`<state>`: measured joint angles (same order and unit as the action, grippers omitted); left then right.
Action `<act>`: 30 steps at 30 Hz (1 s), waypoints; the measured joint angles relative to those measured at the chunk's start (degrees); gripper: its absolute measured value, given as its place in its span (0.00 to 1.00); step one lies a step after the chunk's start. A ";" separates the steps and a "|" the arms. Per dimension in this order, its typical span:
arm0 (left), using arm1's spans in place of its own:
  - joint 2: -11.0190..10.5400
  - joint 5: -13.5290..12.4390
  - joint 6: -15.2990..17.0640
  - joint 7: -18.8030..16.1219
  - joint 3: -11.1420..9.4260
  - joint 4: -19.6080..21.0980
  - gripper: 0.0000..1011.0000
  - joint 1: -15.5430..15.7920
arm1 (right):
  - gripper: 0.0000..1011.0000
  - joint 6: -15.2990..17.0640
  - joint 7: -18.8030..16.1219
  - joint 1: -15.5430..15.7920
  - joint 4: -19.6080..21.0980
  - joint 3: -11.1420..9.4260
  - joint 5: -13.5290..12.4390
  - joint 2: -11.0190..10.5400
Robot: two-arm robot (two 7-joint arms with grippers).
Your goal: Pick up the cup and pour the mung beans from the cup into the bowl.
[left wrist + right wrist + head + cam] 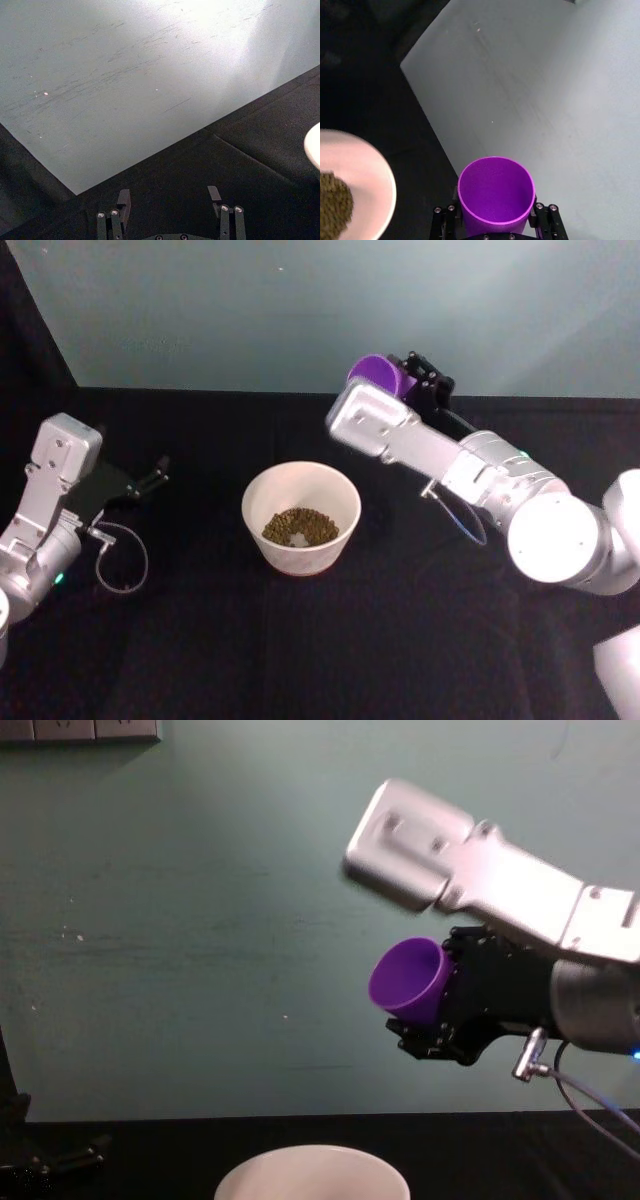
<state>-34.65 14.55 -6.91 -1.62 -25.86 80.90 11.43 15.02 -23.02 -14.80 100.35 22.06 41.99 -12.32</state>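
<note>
Pouring stage, apparently complete. The right gripper (418, 380), right of centre near the top of the head view, is clamped on the purple cup (376, 373), held raised and tipped on its side, mouth toward frame left. The bowl (300, 517) stands at centre frame on the black table (300, 660), holding a mound of mung beans (298, 527). The right wrist view looks straight into the cup (496, 190), whose visible interior is bare, so the beans seem transferred; at most, righting the cup and setting it down remains. The chest view adds the cup's (409, 980) height, well above the bowl rim (312, 1163) at bottom centre. The left gripper (152, 478) rests idle at mid-left; its wrist view shows its fingers (123, 199) spread apart, grasping nothing.
</note>
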 joint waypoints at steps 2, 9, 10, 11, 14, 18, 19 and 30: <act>0.00 0.00 0.00 0.00 0.00 0.00 0.99 0.00 | 0.71 -0.54 0.00 0.43 -0.20 -1.93 -3.82 0.75; 0.00 0.00 0.00 0.00 0.00 0.00 0.99 0.00 | 0.71 -2.69 -0.75 1.77 -1.20 -8.09 -15.65 3.20; 0.00 0.00 0.00 0.00 0.00 0.00 0.99 0.00 | 0.71 -2.93 -0.92 1.87 -1.33 -8.64 -16.92 3.44; 0.00 0.00 0.00 0.00 0.00 0.00 0.99 0.00 | 0.71 -3.13 -1.12 1.97 -1.53 -9.16 -18.12 3.69; 0.00 0.00 0.00 0.00 0.00 0.00 0.99 0.00 | 0.71 -3.49 -1.95 2.22 -2.31 -10.97 -22.31 4.36; 0.00 0.00 0.00 0.00 0.00 0.00 0.99 0.00 | 0.71 -3.45 -2.16 2.23 -2.82 -11.22 -23.64 4.21; 0.00 0.00 0.00 0.00 0.00 0.00 0.99 0.00 | 0.71 -3.39 -2.17 2.23 -2.84 -11.11 -23.65 4.08; 0.00 0.00 0.00 0.00 0.00 0.00 0.99 0.00 | 0.71 -3.16 -1.84 2.07 -2.74 -10.57 -23.26 3.55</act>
<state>-34.65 14.55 -6.91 -1.62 -25.86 80.90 11.43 11.86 -24.86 -12.73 97.61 11.50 18.72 -8.77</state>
